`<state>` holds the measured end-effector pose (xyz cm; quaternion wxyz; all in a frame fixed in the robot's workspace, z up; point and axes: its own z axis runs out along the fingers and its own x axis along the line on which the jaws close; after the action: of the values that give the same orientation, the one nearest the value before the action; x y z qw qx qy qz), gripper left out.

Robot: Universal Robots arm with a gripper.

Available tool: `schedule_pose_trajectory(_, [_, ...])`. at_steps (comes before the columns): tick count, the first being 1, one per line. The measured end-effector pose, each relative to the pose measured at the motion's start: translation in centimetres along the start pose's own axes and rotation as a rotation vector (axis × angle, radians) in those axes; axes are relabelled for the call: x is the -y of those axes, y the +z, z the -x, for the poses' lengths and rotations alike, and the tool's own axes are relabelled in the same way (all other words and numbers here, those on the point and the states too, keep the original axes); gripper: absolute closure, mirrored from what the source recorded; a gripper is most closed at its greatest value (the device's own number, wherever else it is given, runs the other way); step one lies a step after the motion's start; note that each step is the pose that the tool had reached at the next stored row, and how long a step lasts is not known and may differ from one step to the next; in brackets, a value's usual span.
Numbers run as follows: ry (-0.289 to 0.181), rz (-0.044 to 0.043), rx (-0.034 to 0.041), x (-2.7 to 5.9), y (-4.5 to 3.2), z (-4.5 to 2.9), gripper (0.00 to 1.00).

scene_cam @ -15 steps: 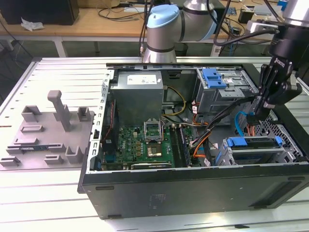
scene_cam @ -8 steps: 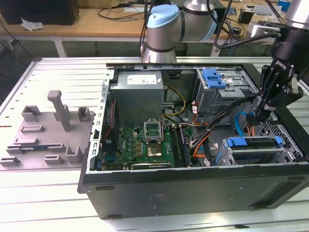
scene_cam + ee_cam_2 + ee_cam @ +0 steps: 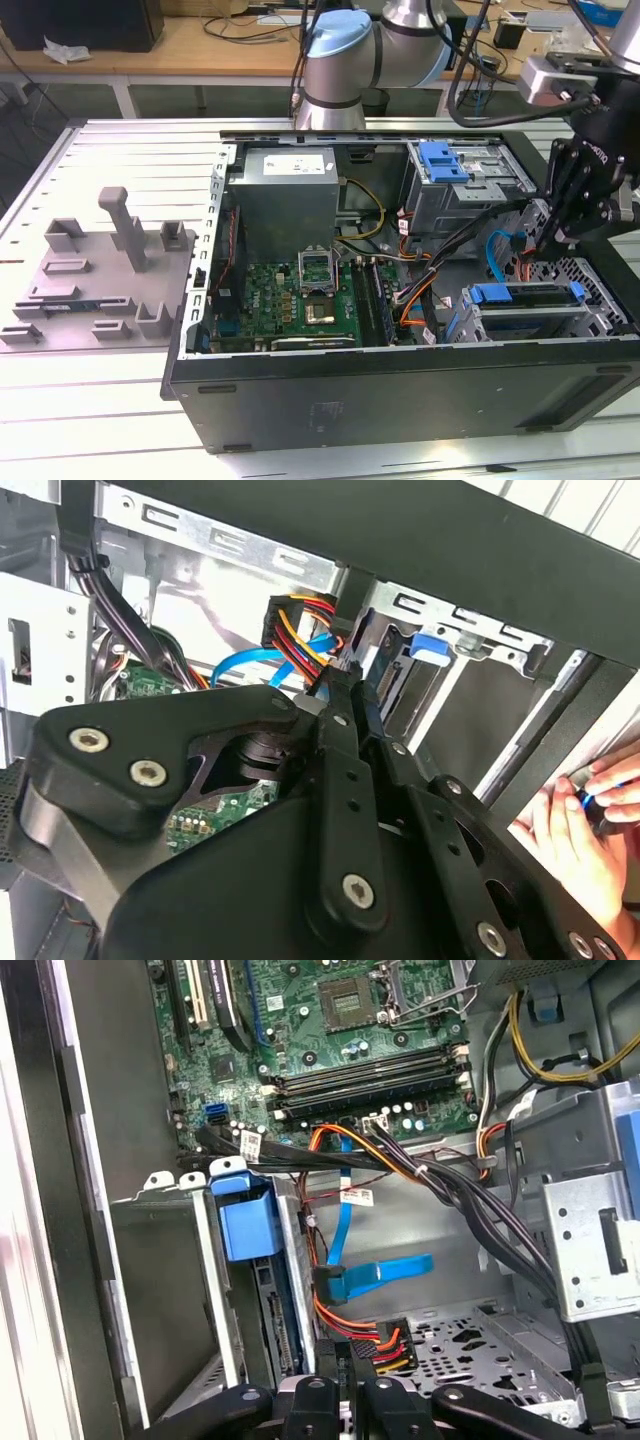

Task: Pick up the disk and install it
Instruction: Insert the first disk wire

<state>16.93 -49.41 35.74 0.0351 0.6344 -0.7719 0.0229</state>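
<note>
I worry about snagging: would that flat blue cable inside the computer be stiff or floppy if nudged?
Probably bendy yet springy: the blue cable hangs in a curve with one fold. Likely light, being a thin ribbon. It runs to the green board, so it should swing, not slide.

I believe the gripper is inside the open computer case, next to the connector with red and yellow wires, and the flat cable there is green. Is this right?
Not quite. The first wrist view shows that the flat cable is blue, not green. The rest holds: the gripper is inside the open computer case, next to the connector with red and yellow wires.
</note>
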Motion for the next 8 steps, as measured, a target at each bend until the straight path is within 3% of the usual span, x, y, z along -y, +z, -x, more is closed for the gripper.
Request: schedule_pose_trajectory(8, [-0.01,-0.0054,0.0205,-0.19,0.05,-0.69,0.84])
